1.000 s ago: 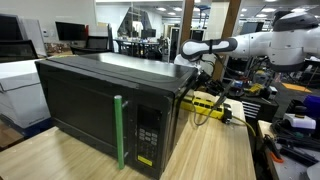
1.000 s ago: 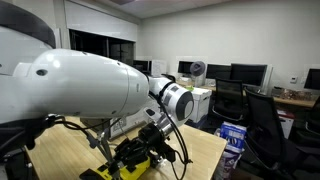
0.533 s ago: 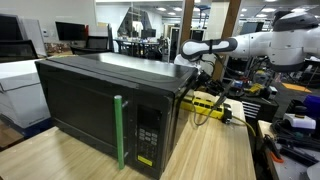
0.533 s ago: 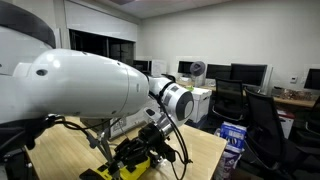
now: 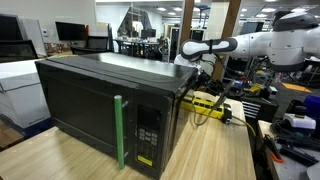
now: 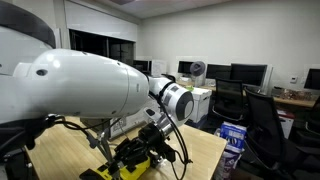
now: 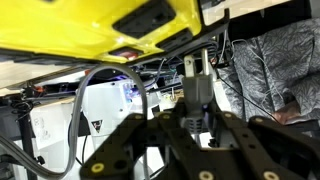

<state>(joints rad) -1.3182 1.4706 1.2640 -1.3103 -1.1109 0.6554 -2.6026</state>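
1. The end effector has its jaws drawn almost fully together; a small grey object is pinched between them
2. It hangs close to a yellow box, with black cables looping around it
3. In an exterior view the yellow box lies on the wooden counter, just behind a black microwave with a green handle

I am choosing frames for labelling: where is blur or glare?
In an exterior view the microwave is sharp, its top faintly glossy. In an exterior view the white arm, close to the lens, is brightly lit. Wrist view: the yellow object is blurred, the gripper dark.
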